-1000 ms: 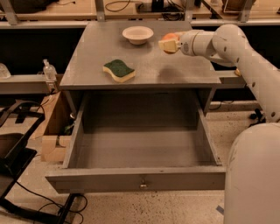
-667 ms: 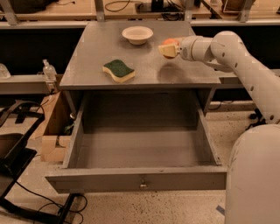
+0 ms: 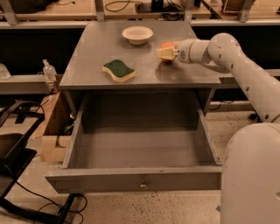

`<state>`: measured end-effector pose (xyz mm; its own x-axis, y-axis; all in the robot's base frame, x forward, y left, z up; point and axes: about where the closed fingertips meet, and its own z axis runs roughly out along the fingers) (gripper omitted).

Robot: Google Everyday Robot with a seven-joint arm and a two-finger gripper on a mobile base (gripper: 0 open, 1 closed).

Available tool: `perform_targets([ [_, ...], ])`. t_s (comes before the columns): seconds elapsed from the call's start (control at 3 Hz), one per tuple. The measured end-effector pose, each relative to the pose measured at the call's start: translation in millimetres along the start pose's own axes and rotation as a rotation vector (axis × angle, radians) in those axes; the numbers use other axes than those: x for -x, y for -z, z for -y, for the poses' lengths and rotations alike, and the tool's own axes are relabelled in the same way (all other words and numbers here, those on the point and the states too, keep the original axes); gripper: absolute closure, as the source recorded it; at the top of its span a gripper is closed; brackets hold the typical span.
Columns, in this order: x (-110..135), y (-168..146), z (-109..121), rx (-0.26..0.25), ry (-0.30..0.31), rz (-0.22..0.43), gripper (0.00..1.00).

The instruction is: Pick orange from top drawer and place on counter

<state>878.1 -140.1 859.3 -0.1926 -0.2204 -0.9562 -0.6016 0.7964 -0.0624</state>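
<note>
The orange [image 3: 168,45] shows as a small round orange shape between my gripper's cream fingers [image 3: 163,53], low over the right part of the grey counter [image 3: 98,48]. My gripper [image 3: 166,52] reaches in from the right and is opening around the orange, which it mostly hides. I cannot tell whether the orange touches the counter. The top drawer [image 3: 135,179] is pulled wide open below the counter, its knob [image 3: 142,185] faces me, and nothing shows inside it.
A green-and-yellow sponge [image 3: 118,70] lies on the counter's left-middle. A white bowl [image 3: 137,34] stands at the counter's back. A wooden workbench [image 3: 131,8] runs behind. A bottle [image 3: 48,70], a box and cables sit to the left on the floor side.
My gripper with the orange has moved slightly left and down toward the counter top. The sponge, bowl and drawer have not moved.
</note>
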Motion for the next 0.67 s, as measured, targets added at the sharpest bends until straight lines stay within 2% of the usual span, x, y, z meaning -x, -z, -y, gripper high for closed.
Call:
perform_targets([
  [0.33, -1.2, -3.7, -3.3, 0.006, -0.001, -0.002, 0.51],
  [0.67, -1.9, -6.0, -5.3, 0.010, -0.002, -0.002, 0.28],
])
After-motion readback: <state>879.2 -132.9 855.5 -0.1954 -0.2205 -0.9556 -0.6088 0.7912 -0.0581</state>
